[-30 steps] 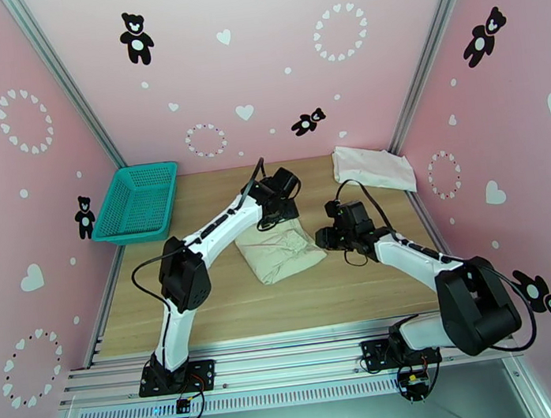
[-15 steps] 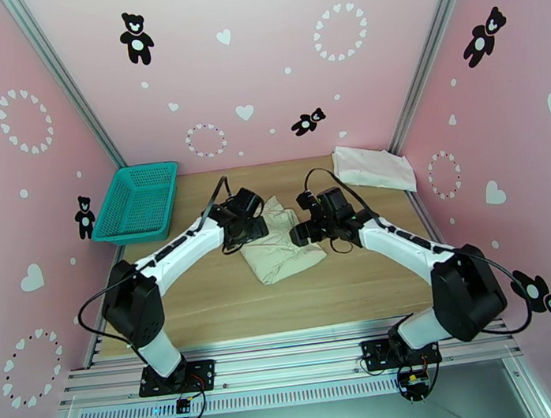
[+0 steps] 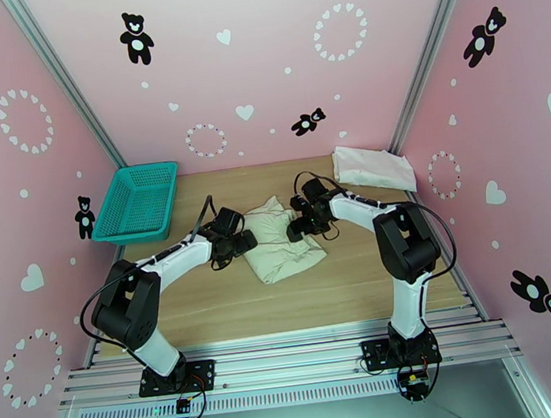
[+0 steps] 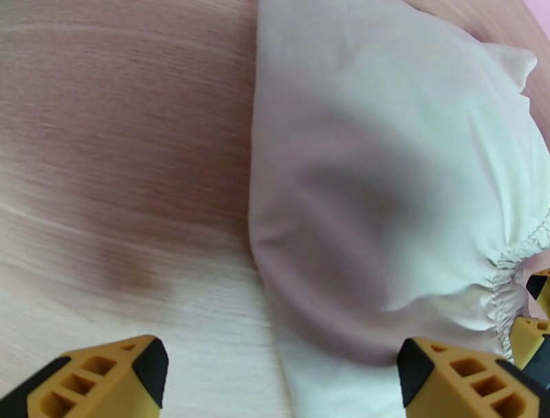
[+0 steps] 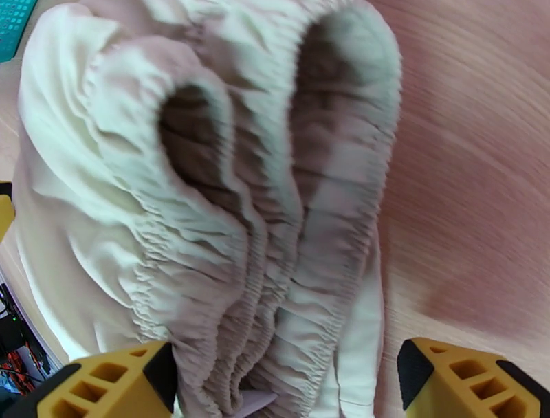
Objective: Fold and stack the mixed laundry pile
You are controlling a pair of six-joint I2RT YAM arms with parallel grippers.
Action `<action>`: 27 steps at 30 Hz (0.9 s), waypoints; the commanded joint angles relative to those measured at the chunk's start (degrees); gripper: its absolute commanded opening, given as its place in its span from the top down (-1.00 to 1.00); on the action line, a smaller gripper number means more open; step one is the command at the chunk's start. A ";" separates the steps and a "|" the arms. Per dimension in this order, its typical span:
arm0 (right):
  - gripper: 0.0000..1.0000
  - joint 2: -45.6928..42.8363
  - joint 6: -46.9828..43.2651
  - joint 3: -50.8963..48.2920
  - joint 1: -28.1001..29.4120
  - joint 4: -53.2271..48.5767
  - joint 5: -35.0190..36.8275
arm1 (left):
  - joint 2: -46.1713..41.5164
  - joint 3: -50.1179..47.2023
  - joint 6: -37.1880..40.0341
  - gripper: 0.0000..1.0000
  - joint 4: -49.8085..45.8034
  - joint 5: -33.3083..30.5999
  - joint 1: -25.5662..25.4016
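Left jaws released, straddling the folded edge of the cream-beige garment [image 4: 385, 172]; right jaws released over its gathered, perhaps elastic, waistband. From above, centred on the desk [image 3: 230, 298]; two garments counting the white T-shirt [image 3: 372, 168] far right, one teal basket [image 3: 136, 203].

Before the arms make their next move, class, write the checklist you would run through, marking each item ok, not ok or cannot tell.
1. Left gripper open, holding nothing: ok.
2. Right gripper open, holding nothing: ok. It straddles the gathered end of the cream-beige garment.
3. Cream-beige garment folded: ok. It is a compact bundle between the grippers, though its gathered layers gape.
4. White T-shirt folded: ok, at the far right corner.
5. Garments stacked: not ok. They lie apart.
6. Teal basket out of the way: ok, at the far left corner.
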 commanded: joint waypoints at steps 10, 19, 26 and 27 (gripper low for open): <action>-0.58 5.02 4.55 -2.50 -2.09 -3.44 -12.22 | 4.23 3.26 3.99 -0.86 0.30 -0.56 0.28; -0.36 7.57 8.70 -0.96 -0.05 -2.16 -14.63 | 7.07 4.43 5.64 -0.85 1.82 1.30 0.31; 0.32 9.42 10.92 1.46 2.29 -1.73 -13.41 | 9.83 4.66 5.80 -0.83 3.42 1.96 0.30; 0.39 9.52 10.93 1.89 2.46 -1.94 -12.89 | 9.85 4.51 5.79 -0.82 3.55 2.05 0.28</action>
